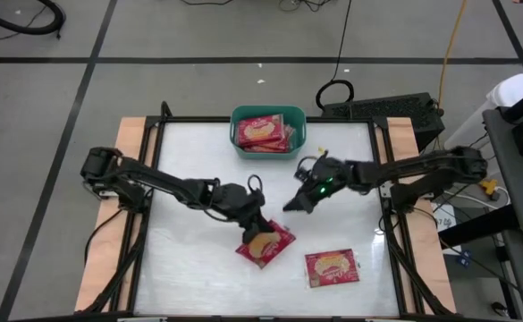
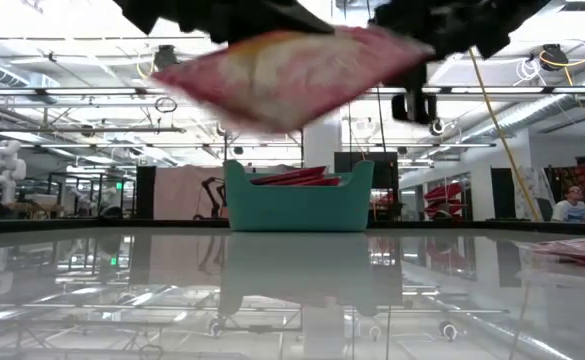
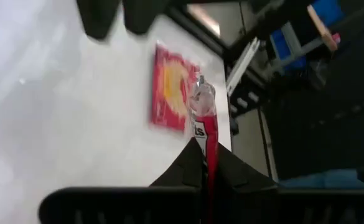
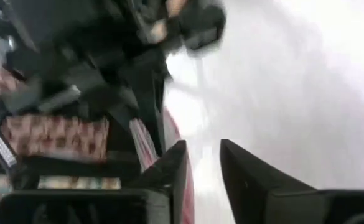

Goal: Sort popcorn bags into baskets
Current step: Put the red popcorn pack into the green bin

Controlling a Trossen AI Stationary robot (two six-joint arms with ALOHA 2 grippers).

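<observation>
Red foil packet [image 1: 265, 244], flat and light, hangs clear of the tabletop [image 1: 189, 179] — pinched by one edge in the left gripper [image 1: 250, 217], jaws closed on it. Judged limp and slippery; edge grips suit it. Right gripper [image 1: 297, 201] hovers beside, jaws narrowly parted, empty. Another packet [image 1: 332, 267] lies flat nearby; teal basket [image 1: 300, 134] stands well apart.
</observation>
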